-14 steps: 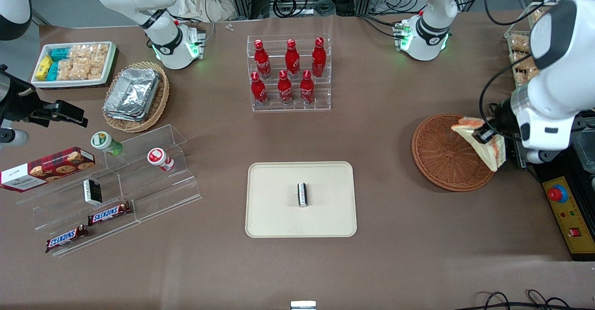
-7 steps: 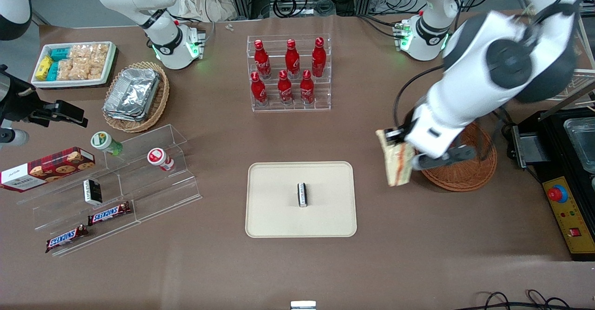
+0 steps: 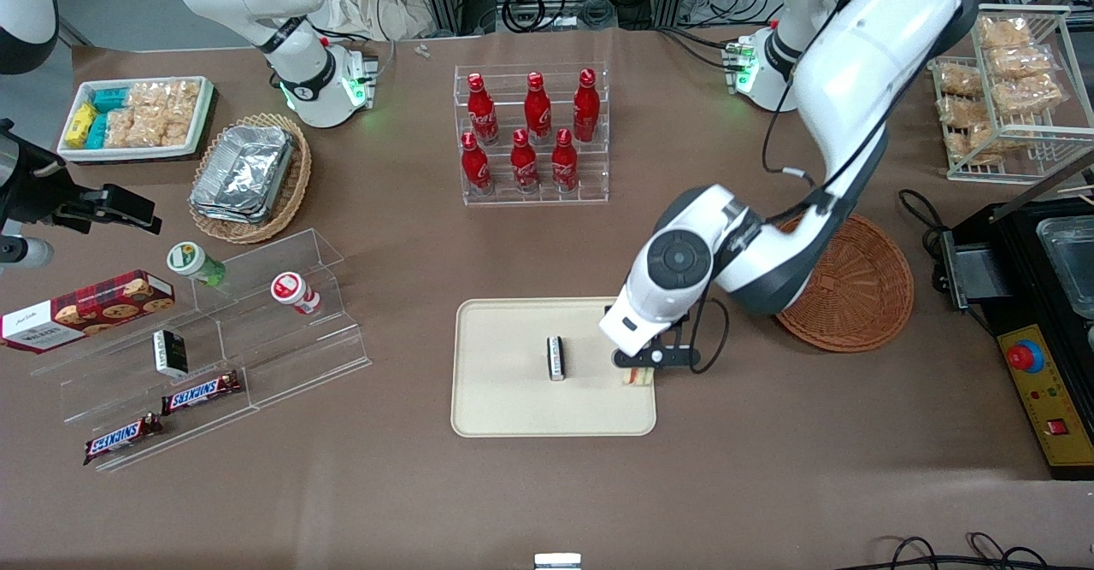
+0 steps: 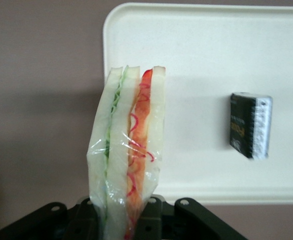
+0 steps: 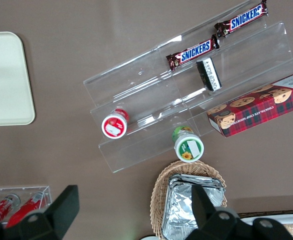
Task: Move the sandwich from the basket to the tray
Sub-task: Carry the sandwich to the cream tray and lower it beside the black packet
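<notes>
The claw [image 3: 637, 371] hangs over the edge of the tray [image 3: 504, 399] that lies toward the working arm's end of the desk [image 3: 769, 467], clamped on the sandwich [image 4: 129, 150] (its wrapped wedge stands upright between the fingers, green filling on one side, orange-red on the other). From the front, only a sliver of the sandwich [image 3: 633, 378] peeks out under the wrist. The small black-and-white packet [image 3: 556, 357] lies near the tray's middle, apart from the sandwich. The basket [image 3: 855, 288] sits on the desk beside the tray, partly hidden by the arm.
</notes>
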{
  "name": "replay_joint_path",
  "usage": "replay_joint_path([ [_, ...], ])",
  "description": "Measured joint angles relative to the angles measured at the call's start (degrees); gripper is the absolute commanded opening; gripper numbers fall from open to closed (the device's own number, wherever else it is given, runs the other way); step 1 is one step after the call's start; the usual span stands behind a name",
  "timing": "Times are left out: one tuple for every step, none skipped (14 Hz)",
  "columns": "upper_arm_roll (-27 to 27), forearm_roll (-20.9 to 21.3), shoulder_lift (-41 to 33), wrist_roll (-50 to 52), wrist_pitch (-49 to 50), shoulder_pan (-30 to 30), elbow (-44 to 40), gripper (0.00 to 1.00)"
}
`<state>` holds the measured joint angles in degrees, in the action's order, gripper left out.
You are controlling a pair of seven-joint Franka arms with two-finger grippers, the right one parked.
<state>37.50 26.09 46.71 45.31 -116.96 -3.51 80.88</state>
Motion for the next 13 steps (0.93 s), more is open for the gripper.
replay_joint_path([
  [-0.46, 1.32, 2.09, -0.05, -1.78, 0.06, -0.27, 0.00],
  [-0.59, 2.42, 3.86, -0.08, -2.97, 0.01, -0.46, 0.00],
  [-0.61, 3.14, 5.12, -0.08, -3.74, -0.32, -0.62, 0.00],
  [-0.79, 3.46, 5.85, -0.08, -3.96, -0.82, -0.82, 0.06],
  [-0.96, 3.59, 5.98, -0.08, -3.98, -1.23, -1.12, 0.69],
  [-1.07, 3.63, 5.97, -0.08, -3.95, -1.49, -1.47, 1.00],
  [-1.14, 3.64, 5.97, -0.08, -3.96, -1.65, -1.66, 1.00],
  [-1.17, 3.65, 5.97, -0.08, -3.96, -1.81, -1.73, 1.00],
  [-1.21, 3.67, 5.97, -0.08, -3.96, -2.00, -1.82, 1.00],
  [-1.22, 3.68, 5.96, -0.07, -3.96, -2.16, -2.02, 1.00],
  [-1.22, 3.68, 5.93, -0.04, -3.96, -2.25, -2.31, 1.00],
  [-1.23, 3.68, 5.85, 0.00, -3.96, -2.25, -2.62, 1.00],
  [-1.24, 3.68, 5.68, 0.02, -3.96, -2.21, -2.99, 1.00],
])
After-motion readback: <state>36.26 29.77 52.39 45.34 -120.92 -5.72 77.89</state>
